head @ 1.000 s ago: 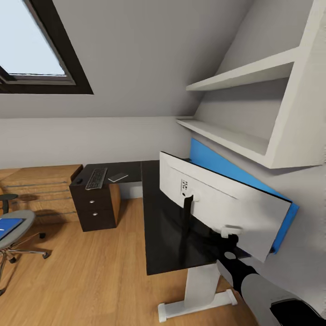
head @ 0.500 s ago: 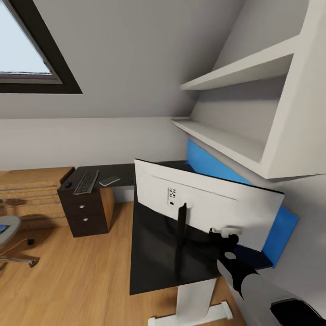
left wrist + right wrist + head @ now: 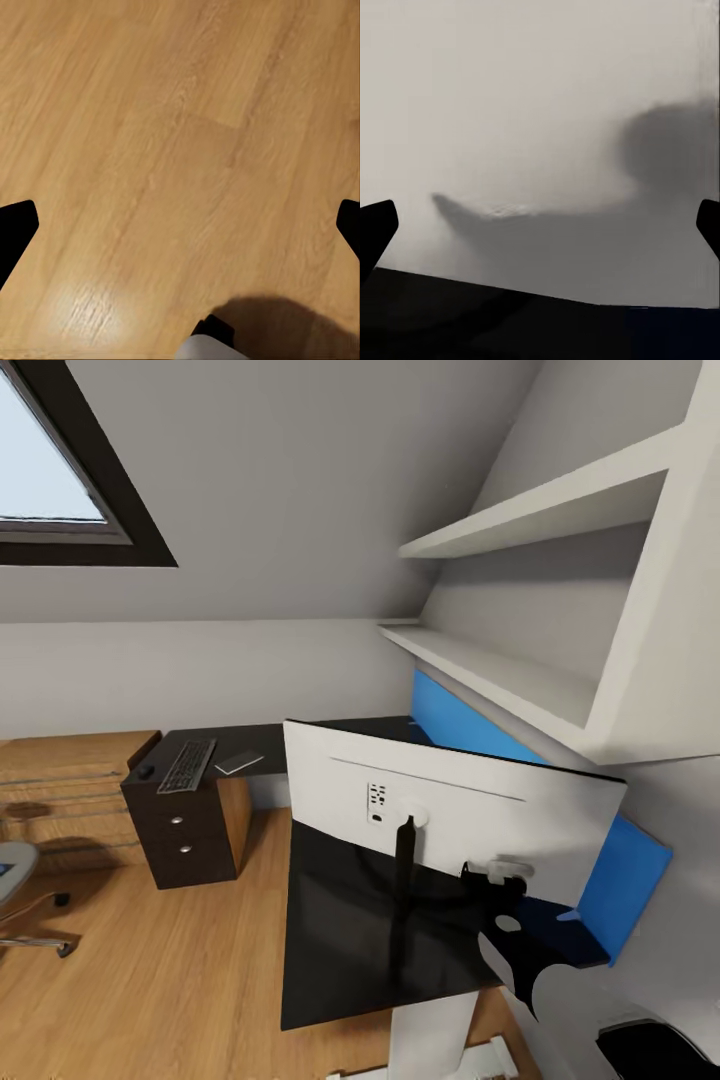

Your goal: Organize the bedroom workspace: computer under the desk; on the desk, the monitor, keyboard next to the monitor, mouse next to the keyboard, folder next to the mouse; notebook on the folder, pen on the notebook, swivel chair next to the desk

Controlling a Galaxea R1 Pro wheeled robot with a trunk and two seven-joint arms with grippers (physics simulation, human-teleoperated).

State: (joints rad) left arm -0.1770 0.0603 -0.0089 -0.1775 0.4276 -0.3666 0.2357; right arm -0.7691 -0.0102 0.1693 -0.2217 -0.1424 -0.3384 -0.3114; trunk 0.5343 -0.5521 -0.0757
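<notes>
Desk (image 3: 340, 920): black L-shaped top, fills centre of head view, far wing running to 10 o'clock, blue back panel (image 3: 470, 725) along the wall side. White leg's foot cut off by the bottom of the frame.

Monitor (image 3: 450, 815): stands on the desk, white back toward the camera, screen side hidden. Right gripper (image 3: 497, 878) sits against its lower back edge, just at 4 o'clock of the stand (image 3: 403, 880). Right wrist view: fingertips (image 3: 376, 225) spread wide, white panel close ahead, nothing clamped as far as I can tell.

Swivel chair (image 3: 15, 875): 9 o'clock, mostly cropped.

Keyboard (image 3: 187, 764): on the far wing, well apart from the gripper. Pale flat item (image 3: 240, 762) just beside it, too small to identify. Mouse (image 3: 146, 771) at its other side, a dark blob.

Left gripper (image 3: 180, 225): fingers wide apart, empty, over bare wood floor (image 3: 172, 135).
</notes>
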